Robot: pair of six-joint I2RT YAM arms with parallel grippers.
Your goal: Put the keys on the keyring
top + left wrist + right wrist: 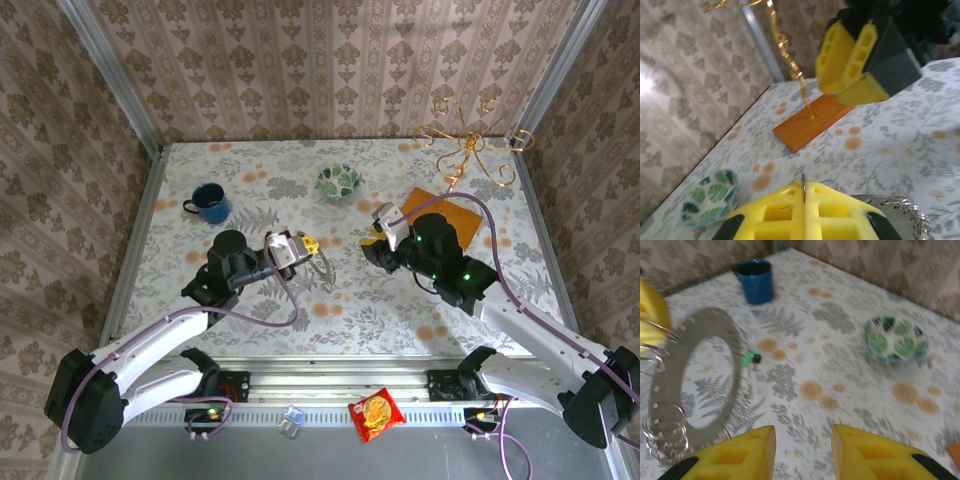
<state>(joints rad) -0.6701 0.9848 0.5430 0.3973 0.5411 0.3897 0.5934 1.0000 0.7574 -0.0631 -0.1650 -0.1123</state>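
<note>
The left gripper (pixel 803 200) has its jaws closed on a thin wire ring at the rim of the disc (pixel 710 320), which it holds up at a tilt above the desk (pixel 850 390). Small wire loops (pixel 665 435) hang along that rim. I cannot tell which of them, if any, is the keyring. The right gripper (pixel 803 440) hangs near, jaws apart and empty. The keys (pixel 748 359), known by their green head, hang at the disc's edge, above the desk.

The keys are small and hang in the air, so the right jaws may push the bunch away rather than grip it. The way to them runs close to the disc. A bump there could twist it in the left gripper's narrow pinch, or snag a loop. A grip on the green head alone would likely leave the rest swinging and hard to thread.
</note>
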